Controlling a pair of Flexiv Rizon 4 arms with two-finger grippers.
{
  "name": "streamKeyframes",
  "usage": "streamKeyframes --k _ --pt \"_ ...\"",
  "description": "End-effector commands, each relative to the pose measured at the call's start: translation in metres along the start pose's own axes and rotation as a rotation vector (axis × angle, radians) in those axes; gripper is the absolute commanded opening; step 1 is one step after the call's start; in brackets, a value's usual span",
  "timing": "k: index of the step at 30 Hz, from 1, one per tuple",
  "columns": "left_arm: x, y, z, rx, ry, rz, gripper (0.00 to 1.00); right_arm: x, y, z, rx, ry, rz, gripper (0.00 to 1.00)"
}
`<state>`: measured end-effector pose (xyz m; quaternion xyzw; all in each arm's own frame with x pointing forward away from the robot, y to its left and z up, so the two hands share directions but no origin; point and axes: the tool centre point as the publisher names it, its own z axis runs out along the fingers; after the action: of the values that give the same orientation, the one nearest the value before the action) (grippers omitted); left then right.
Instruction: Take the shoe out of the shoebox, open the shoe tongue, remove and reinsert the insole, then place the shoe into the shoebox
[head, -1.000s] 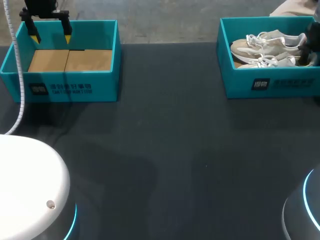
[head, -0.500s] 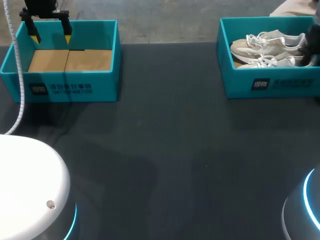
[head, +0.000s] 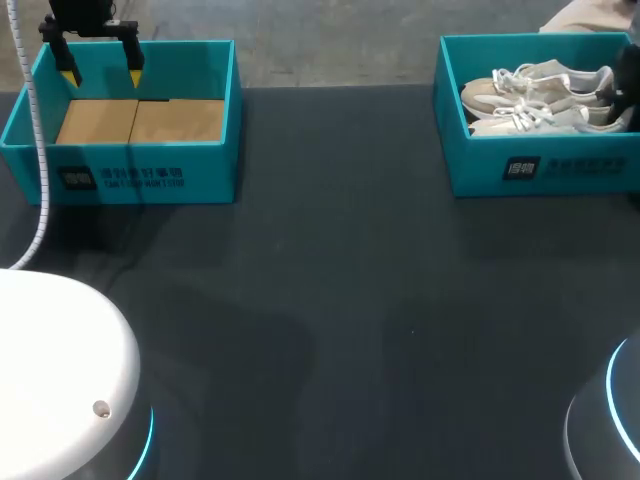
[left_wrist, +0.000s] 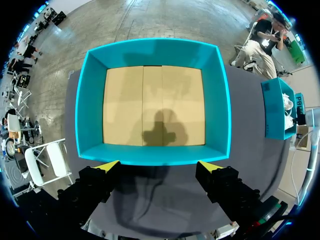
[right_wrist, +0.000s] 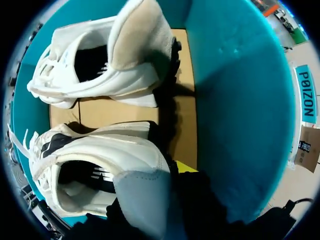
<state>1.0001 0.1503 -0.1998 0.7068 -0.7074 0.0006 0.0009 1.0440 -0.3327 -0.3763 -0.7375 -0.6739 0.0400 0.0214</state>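
Tabletop (head: 330, 300), dark and matte, runs bare from the near edge up to two teal boxes standing well apart at the far side. The left shoebox (head: 130, 170) holds only its tan cardboard floor. My left gripper (head: 100, 62) hangs above that box's near rim, jaws spread wide with nothing between them.

The right shoebox (head: 540, 165) holds the pair of pale sneakers, lying lengthwise with toes toward the left. The nearer sneaker (head: 535, 122) lies beside the box's near wall and the farther sneaker (head: 530, 85) behind it.

The head view shows both boxes at once, but it catches my right arm only as a dark shape at the box's right end. My left wrist view looks straight down into the empty box, with the gripper's shadow on the cardboard. My right wrist view looks down inside the right box, where the heel of one sneaker sits directly against my right gripper (right_wrist: 186, 172).

That heel and its grey tab cover much of the right gripper, which is gripping the sneaker. Both insoles show black with white marks inside the shoe openings.
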Motion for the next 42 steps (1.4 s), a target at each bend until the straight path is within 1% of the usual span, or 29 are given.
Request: streamKeyframes --k 1,7,11,16,21,28,30,37,39,41,42 --pt "0.000 0.000 0.000 0.000 -0.001 0.000 1.00 0.000 -0.007 -0.016 -0.019 -0.013 0.022 0.00" --pt "0.000 0.000 0.000 0.000 -0.001 0.000 1.00 -0.003 -0.007 -0.036 -0.018 -0.028 0.085 0.00" --pt "0.000 0.000 0.000 0.000 -0.001 0.000 1.00 -0.002 -0.009 -0.056 -0.022 -0.030 0.115 0.00" --pt "0.000 0.000 0.000 0.000 -0.001 0.000 1.00 -0.002 -0.011 -0.084 -0.033 -0.058 0.138 0.00" --pt "0.000 0.000 0.000 0.000 -0.001 0.000 1.00 -0.009 -0.011 -0.108 -0.045 -0.087 0.155 0.00" --pt "0.000 0.000 0.000 0.000 -0.001 0.000 1.00 -0.022 -0.010 -0.123 -0.061 -0.092 0.165 0.00" --pt "0.000 0.000 0.000 0.000 -0.001 0.000 1.00 -0.023 -0.011 -0.126 -0.060 -0.094 0.168 0.00" --pt "0.000 0.000 0.000 0.000 -0.001 0.000 1.00 -0.021 -0.018 -0.148 -0.046 -0.106 0.182 0.00" --pt "0.000 0.000 0.000 0.000 -0.001 0.000 1.00 -0.019 -0.022 -0.155 -0.038 -0.115 0.189 0.00" --pt "0.000 0.000 0.000 0.000 -0.001 0.000 1.00 -0.015 -0.027 -0.163 -0.041 -0.102 0.184 0.00" --pt "0.000 0.000 0.000 0.000 -0.001 0.000 1.00 -0.013 -0.029 -0.168 -0.034 -0.116 0.188 0.00"
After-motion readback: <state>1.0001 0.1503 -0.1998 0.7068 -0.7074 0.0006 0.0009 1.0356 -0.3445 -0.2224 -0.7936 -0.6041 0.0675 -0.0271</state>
